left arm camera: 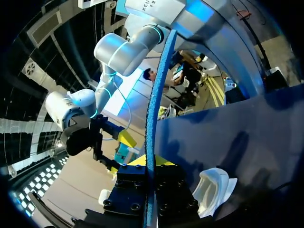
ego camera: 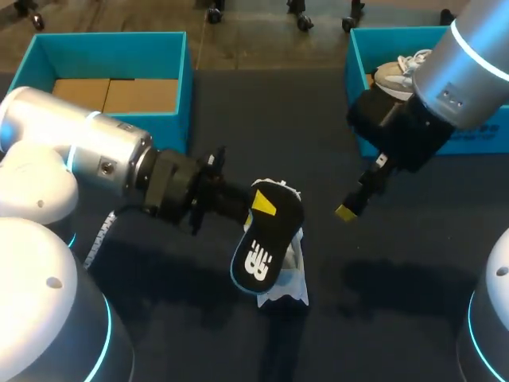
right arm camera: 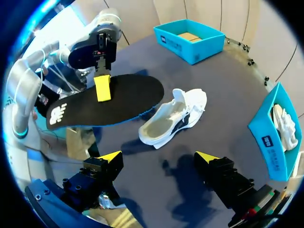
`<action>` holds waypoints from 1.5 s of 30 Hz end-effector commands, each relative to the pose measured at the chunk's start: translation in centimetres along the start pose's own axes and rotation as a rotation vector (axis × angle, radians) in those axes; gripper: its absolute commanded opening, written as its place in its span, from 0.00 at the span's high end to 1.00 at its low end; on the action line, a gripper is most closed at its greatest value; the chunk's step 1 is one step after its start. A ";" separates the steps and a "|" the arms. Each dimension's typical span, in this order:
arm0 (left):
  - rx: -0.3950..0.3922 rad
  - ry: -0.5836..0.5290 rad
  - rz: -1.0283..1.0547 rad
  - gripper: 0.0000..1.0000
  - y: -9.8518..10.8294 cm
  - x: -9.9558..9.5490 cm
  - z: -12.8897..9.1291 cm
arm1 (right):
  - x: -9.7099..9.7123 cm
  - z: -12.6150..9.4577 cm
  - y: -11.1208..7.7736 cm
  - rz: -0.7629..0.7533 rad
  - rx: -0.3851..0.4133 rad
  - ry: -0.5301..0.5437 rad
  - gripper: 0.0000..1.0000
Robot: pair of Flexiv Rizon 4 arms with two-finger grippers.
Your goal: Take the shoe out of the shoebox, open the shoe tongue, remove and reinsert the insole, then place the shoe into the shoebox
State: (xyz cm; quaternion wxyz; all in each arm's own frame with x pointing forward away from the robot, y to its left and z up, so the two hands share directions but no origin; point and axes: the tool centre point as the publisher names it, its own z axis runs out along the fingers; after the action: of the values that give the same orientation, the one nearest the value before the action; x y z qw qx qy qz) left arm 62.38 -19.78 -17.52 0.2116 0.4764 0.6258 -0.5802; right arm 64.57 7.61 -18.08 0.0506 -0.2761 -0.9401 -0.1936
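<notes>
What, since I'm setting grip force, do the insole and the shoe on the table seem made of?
Insole: probably foam, matte black face, rough blue edge, thin. Shoe: likely soft white textile, matte; its upper slumps and creases.

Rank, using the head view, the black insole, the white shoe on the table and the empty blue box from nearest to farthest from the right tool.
Measured from the right tool:
1. The black insole, raised just to its left.
2. The white shoe, on the table under the insole.
3. The empty blue box, at the table's far left corner.
</notes>
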 end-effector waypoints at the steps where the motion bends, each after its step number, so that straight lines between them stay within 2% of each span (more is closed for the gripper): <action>1: 0.021 -0.024 -0.046 1.00 -0.9 1.3 0.3 | 0.5 1.1 0.0 -0.059 0.034 -0.028 0.00; 3: 0.014 -0.035 -0.086 1.00 -1.2 2.0 0.5 | 0.8 1.8 -0.5 -0.093 0.020 -0.057 0.00; 6: 0.051 -0.051 -0.147 1.00 -2.1 2.8 0.5 | 1.0 3.0 -1.4 -0.127 0.003 -0.080 0.00; 11: 0.096 -0.064 -0.256 1.00 -3.1 3.9 0.5 | 1.0 5.2 -2.1 -0.148 0.035 -0.077 0.00; 12: 0.091 -0.049 -0.268 1.00 -3.3 4.0 0.3 | 1.0 5.2 -2.1 -0.148 0.035 -0.077 0.00; 13: 0.040 -0.037 -0.238 1.00 -3.4 4.1 -0.1 | 1.0 5.2 -2.1 -0.148 0.035 -0.077 0.00; 22: 0.056 -0.043 -0.245 1.00 -3.3 4.4 0.2 | 1.0 5.2 -2.1 -0.148 0.035 -0.077 0.00; 25: 0.098 -0.064 -0.268 1.00 -2.9 5.3 0.6 | 1.1 5.8 -1.3 -0.294 0.075 -0.155 0.00; 30: 0.113 -0.084 -0.258 1.00 -2.7 6.1 0.9 | 0.8 8.4 -1.0 -0.395 0.073 -0.170 0.00; 35: 0.125 -0.122 -0.242 1.00 -2.5 6.4 1.4 | 0.2 9.7 -1.4 -0.400 0.059 -0.170 0.00; 38: 0.163 -0.154 -0.251 1.00 -2.1 6.5 2.0 | 0.1 10.0 -1.5 -0.403 0.044 -0.172 0.00; 45: 0.153 -0.134 -0.259 1.00 -1.9 6.4 2.1 | 0.1 10.0 -1.5 -0.403 0.044 -0.172 0.00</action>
State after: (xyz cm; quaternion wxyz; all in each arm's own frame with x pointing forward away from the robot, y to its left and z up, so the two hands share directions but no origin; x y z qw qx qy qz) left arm 56.91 -18.88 -22.10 0.1417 0.3650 0.6219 -0.6782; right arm 63.69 10.09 -27.45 -0.0633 -0.0960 -0.9810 -0.1560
